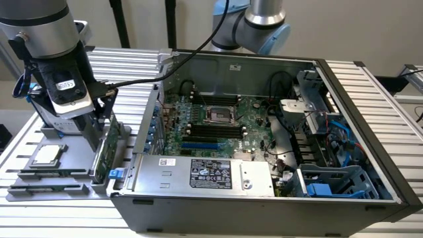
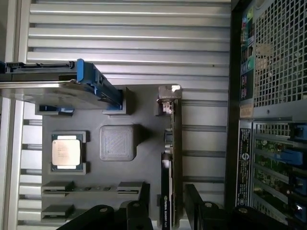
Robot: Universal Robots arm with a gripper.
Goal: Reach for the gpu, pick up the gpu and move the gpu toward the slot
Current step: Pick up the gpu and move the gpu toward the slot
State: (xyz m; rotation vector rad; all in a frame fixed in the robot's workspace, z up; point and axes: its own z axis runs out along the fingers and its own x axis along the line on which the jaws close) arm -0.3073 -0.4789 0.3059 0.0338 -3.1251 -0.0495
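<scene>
Wrist view first: the gpu [image 2: 175, 158] stands up on its thin edge in the gray tray [image 2: 144, 163], on the side of the tray closest to the computer case [image 2: 235, 96]. Its shiny metal end [image 2: 169, 98] sticks out at one tip of the card. The gripper [image 2: 168, 194] hangs right over the card, and its two black fingers [image 2: 139, 211] are spread wide with the card in the gap between them. One finger is on the side toward the case and one is on the side away from it. Some tray shows between the card and the far finger. The finger by the case is very close to the card, and I cannot tell if it touches. Farther from the case than the gpu sit a square bump [image 2: 116, 143] and then a small silver chip [image 2: 66, 151]. A hard drive in a blue frame [image 2: 57, 88] is out that way too. From the exterior view, the gripper [image 1: 99, 121] is down at the top edge of the green gpu [image 1: 108, 146], just outside the case [image 1: 264, 218] wall. Inside the case lies the big green board [image 1: 225, 124] with a blue slot [image 1: 201, 146] — well apart from the card.
</scene>
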